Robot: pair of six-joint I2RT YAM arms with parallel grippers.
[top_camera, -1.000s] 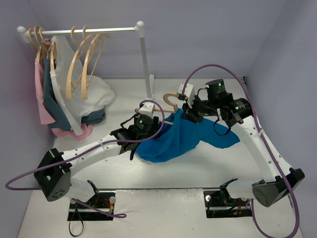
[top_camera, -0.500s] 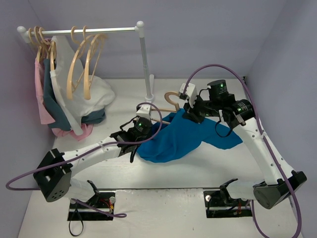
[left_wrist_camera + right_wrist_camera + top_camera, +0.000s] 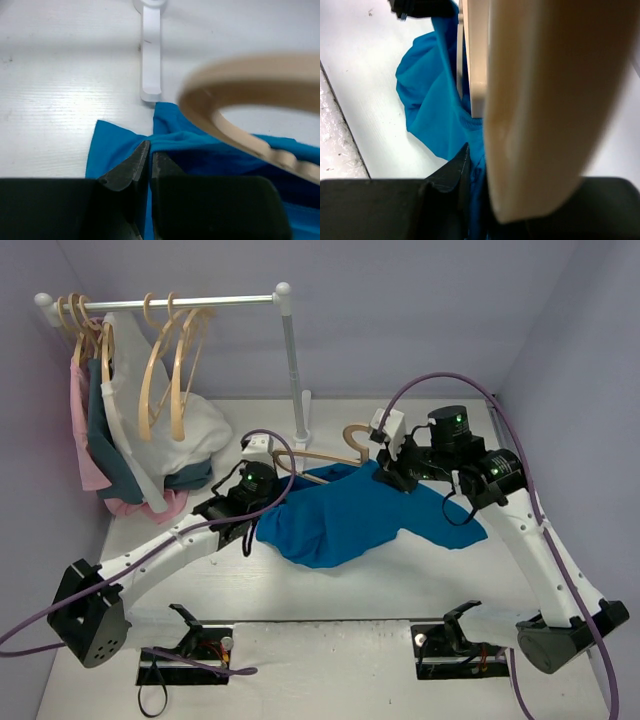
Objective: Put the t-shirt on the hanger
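Got the shirt sprawled wrinkly across the middle of the table, stretched between the two arms. Seeing the left gripper clamped fully closed on a fold at the shirt's left end, tips together with blue cloth bunched right at them. Can spot the rack's white foot just past those tips on the bare tabletop.

Over on the other side, seeing the right gripper closed on the shirt near the hanger's neck, hook pointing away from the arms toward the back wall. Getting mostly blurry pale wood in the right wrist view, sitting against one dark finger with blue cloth squeezed in alongside. Can see the other finger partly behind the wood.

From above, can make out one hanger arm sticking out bare to the left along the shirt's far edge, reaching toward the left gripper. Shows up in the left wrist view too, as a curved tan bar hanging above the cloth. No idea where the other hanger arm is, hidden by cloth or gripper. Not looking properly hung yet, just draped up against the hanger.

Back left, spotting the rack with spare hangers plus a white top, teal top and pink top, all well apart from the shirt.
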